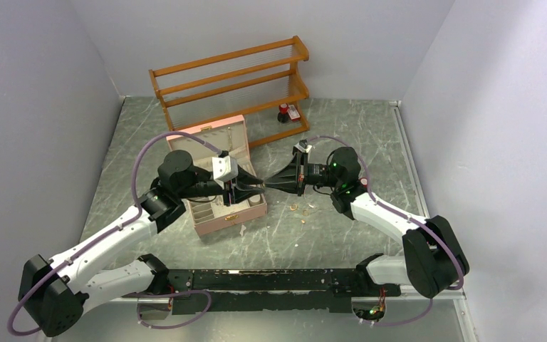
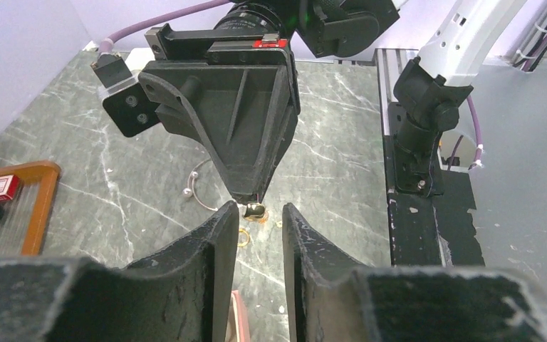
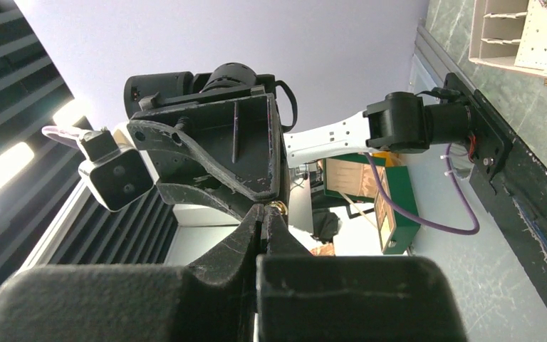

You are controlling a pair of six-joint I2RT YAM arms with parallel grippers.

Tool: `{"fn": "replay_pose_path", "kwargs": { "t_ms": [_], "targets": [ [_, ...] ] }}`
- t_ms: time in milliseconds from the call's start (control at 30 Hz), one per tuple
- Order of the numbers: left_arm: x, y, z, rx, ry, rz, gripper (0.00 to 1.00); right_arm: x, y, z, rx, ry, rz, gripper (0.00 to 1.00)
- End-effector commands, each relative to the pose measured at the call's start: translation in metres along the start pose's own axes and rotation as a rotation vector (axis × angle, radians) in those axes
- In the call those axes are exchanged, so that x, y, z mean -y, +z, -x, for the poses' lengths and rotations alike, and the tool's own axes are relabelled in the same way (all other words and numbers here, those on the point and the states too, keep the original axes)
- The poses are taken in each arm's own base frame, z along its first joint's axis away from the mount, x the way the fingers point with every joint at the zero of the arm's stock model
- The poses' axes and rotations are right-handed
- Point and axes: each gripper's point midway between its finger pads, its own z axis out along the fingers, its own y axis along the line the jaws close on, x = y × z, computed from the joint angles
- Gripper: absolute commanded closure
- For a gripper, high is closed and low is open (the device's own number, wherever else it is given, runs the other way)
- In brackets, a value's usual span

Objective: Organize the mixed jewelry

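Note:
My two grippers meet tip to tip above the table, just right of the open pink box [image 1: 222,218]. The right gripper [image 1: 269,183] [image 3: 265,209] is shut on a tiny gold earring [image 2: 255,209] [image 3: 278,206], whose end sticks out past its fingertips. My left gripper [image 1: 259,184] [image 2: 259,208] stands open, one jaw on each side of that earring, with a gap to both. Below them more of the mixed jewelry lies loose on the marble: small gold pieces [image 1: 303,210], a gold ring [image 2: 246,237] and a silver hoop [image 2: 199,189].
A wooden two-shelf rack [image 1: 231,78] stands at the back, with a red-capped black bottle [image 1: 285,112] by its right end. The pink box's lid leans open behind it. A black rail [image 1: 271,279] runs along the near edge between the arm bases.

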Motion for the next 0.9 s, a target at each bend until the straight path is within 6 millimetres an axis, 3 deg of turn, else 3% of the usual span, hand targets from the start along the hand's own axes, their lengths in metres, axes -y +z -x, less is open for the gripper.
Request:
{"fn": "replay_pose_path", "kwargs": {
  "t_ms": [0,267,467,600,733,867],
  "targets": [
    [0.002,0.003,0.008,0.022,0.042,-0.02,0.65,-0.001,-0.002,0.002,0.001,-0.013,0.002,1.0],
    [-0.001,0.006,0.012,0.033,0.06,-0.014,0.69,-0.001,-0.002,0.001,-0.002,-0.02,0.001,1.0],
    [0.001,0.007,0.011,0.029,0.061,-0.02,0.79,-0.002,-0.002,0.001,0.0,-0.03,-0.002,1.0],
    [0.002,0.005,0.014,0.041,0.077,-0.019,0.94,0.0,-0.003,0.001,0.002,-0.034,-0.007,1.0],
    [-0.002,0.002,0.017,0.049,0.087,0.019,0.95,0.001,-0.003,0.002,0.013,-0.043,-0.012,1.0],
    [-0.009,-0.004,0.011,0.016,0.064,0.083,0.95,0.002,-0.003,0.005,0.032,-0.052,-0.017,0.83]
  ]
}}
